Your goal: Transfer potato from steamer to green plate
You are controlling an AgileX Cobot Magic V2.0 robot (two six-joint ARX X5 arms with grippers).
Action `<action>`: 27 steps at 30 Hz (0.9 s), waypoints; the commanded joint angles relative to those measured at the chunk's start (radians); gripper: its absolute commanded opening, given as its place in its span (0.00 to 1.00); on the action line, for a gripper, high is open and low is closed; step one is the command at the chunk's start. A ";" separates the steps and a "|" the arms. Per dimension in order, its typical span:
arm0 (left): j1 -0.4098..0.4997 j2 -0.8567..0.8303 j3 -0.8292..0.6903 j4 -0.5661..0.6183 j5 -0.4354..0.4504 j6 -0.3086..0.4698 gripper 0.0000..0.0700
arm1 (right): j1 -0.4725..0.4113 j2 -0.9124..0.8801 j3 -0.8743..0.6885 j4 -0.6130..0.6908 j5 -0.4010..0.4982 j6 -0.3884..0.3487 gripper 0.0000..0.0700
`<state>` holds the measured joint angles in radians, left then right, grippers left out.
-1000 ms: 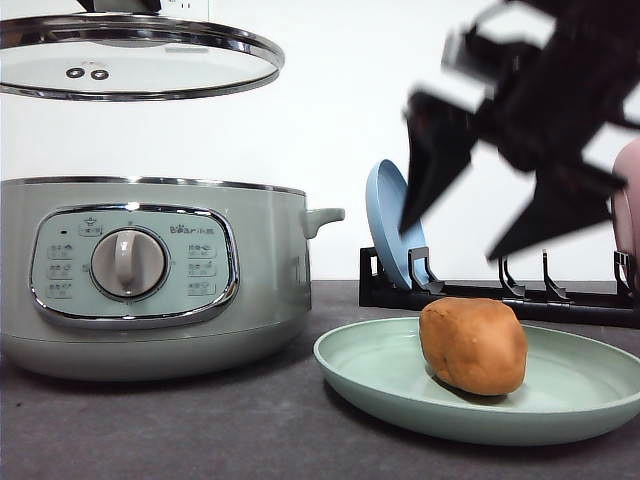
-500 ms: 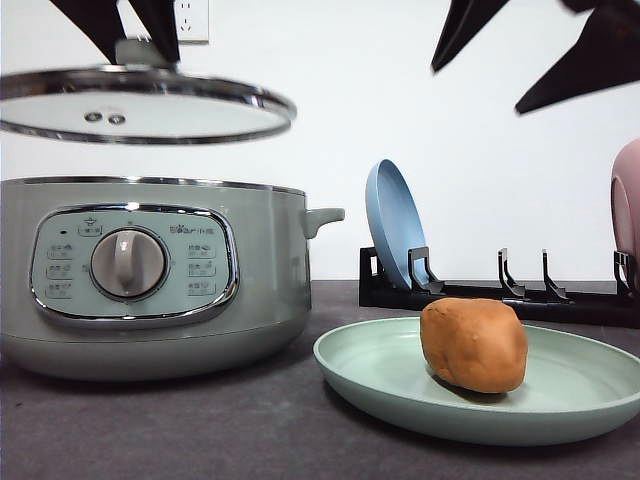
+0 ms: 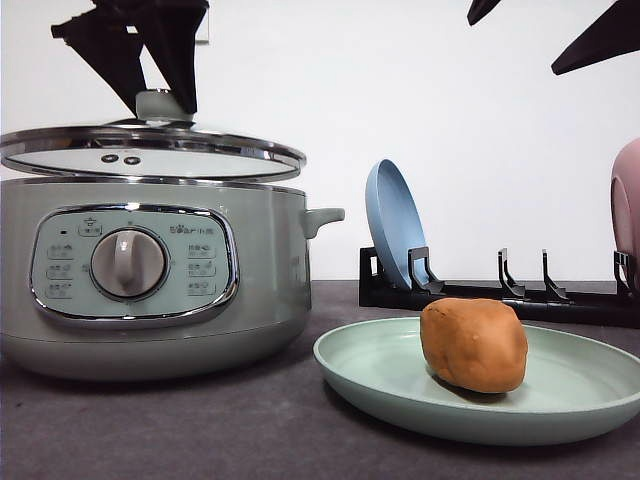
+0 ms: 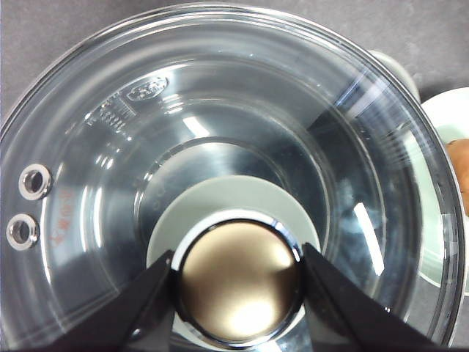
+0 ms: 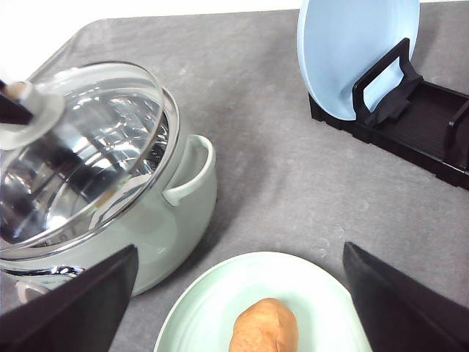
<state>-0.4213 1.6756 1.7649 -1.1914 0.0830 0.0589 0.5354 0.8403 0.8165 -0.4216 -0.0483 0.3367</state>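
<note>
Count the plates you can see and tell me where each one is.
3: the green plate lying flat under the potato, the blue plate upright in the rack, and the pink plate cut by the frame's edge.

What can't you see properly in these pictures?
- Front view: right gripper cut off by the top edge.
- Front view: pink plate cut off by the right edge.
- Left wrist view: potato cut off by the right edge.
- Front view: steamer inside hidden by its wall.

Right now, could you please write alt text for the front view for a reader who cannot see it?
An orange-brown potato lies on a pale green plate beside a sage-green steamer. The left gripper holds the glass lid by its knob, low over the pot. A blue plate stands in a black rack behind.
</note>
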 commanded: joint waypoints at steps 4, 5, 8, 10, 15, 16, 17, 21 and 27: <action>-0.004 0.027 0.027 0.026 0.003 0.009 0.01 | 0.003 0.003 0.016 -0.021 0.004 -0.012 0.81; -0.004 0.032 0.027 0.026 0.003 0.009 0.01 | 0.003 0.002 0.017 -0.022 0.004 -0.012 0.81; -0.005 0.047 0.027 0.026 0.003 0.009 0.01 | 0.003 0.000 0.017 -0.022 0.004 -0.012 0.81; -0.005 0.055 0.027 0.027 0.002 0.010 0.01 | 0.003 0.000 0.017 -0.022 0.004 -0.012 0.81; -0.005 0.061 0.027 0.030 0.002 0.013 0.01 | 0.003 0.000 0.017 -0.023 0.004 -0.012 0.81; -0.005 0.061 0.027 0.031 0.002 0.013 0.01 | 0.003 0.000 0.017 -0.023 0.004 -0.012 0.81; -0.004 0.061 0.027 0.031 0.002 0.013 0.01 | 0.003 0.000 0.017 -0.023 0.004 -0.012 0.81; -0.002 0.061 0.027 0.030 0.002 0.012 0.01 | 0.003 0.000 0.017 -0.023 0.004 -0.013 0.81; -0.002 0.063 0.023 0.031 0.002 0.012 0.04 | 0.003 0.000 0.016 -0.023 -0.003 -0.013 0.81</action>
<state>-0.4194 1.7267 1.7645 -1.1839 0.0772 0.0620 0.5354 0.8379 0.8165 -0.4522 -0.0508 0.3367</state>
